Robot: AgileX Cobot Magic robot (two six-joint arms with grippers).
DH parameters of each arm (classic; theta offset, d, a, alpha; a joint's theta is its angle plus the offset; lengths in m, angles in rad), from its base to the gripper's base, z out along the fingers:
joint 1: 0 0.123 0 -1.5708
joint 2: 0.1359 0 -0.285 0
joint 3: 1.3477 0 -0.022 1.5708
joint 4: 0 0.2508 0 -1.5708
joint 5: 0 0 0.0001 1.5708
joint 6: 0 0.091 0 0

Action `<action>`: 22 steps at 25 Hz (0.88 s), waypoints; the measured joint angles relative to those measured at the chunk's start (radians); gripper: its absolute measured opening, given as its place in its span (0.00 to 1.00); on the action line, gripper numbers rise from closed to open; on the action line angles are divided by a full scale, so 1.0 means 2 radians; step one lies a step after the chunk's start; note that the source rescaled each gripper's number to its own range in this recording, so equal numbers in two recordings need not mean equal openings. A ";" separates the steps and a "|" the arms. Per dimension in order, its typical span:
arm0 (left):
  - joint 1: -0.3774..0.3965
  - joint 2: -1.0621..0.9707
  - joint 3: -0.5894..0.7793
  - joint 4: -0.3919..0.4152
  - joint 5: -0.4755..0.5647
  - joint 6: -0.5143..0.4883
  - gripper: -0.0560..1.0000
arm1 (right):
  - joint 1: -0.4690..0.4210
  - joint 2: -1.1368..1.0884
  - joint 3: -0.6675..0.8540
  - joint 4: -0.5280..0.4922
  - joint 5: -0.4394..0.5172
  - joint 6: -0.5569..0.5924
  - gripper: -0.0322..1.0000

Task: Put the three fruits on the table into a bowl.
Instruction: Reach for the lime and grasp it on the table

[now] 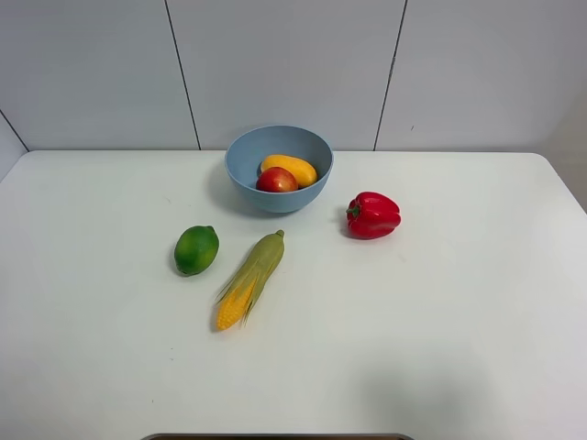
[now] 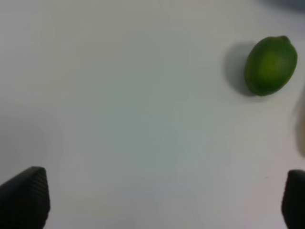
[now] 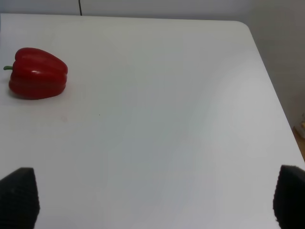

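The left claw hangs over the plain white table with its two dark ribbed fingertips spread wide and nothing between them. The right claw is equally wide open over bare tabletop and grips nothing.

Nearest the front edge in the high view lies a corn cob in green husk. It is slanted, with its yellow kernel end toward the front and its husk tip pointing toward the back. Just left of it, close but apart, the round glossy green lime-like fruit rests on the table, outside the bowl.

Farther back on the right, a lobed red bell pepper lies on its side. At the far middle, near the wall, stands the round deep light blue bowl. It holds the oblong yellow-orange mango-like fruit, with the round red apple-like fruit touching it in front.
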 joint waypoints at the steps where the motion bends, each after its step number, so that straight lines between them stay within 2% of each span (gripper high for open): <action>1: -0.006 0.013 -0.007 0.001 -0.001 0.008 1.00 | 0.000 0.000 0.000 0.000 0.000 0.000 0.98; 7: -0.078 0.105 -0.054 0.053 -0.006 0.021 1.00 | 0.000 0.000 0.000 0.000 0.000 0.000 0.98; 11: -0.114 0.167 -0.094 0.066 -0.006 0.032 1.00 | 0.000 0.000 0.000 0.000 0.000 0.000 0.98; 16: -0.143 0.241 -0.133 0.066 -0.011 0.038 1.00 | 0.000 0.000 0.000 0.000 0.000 0.000 0.98; 22: -0.148 0.308 -0.141 0.033 -0.045 0.035 1.00 | 0.000 0.000 0.000 0.000 0.000 0.000 0.98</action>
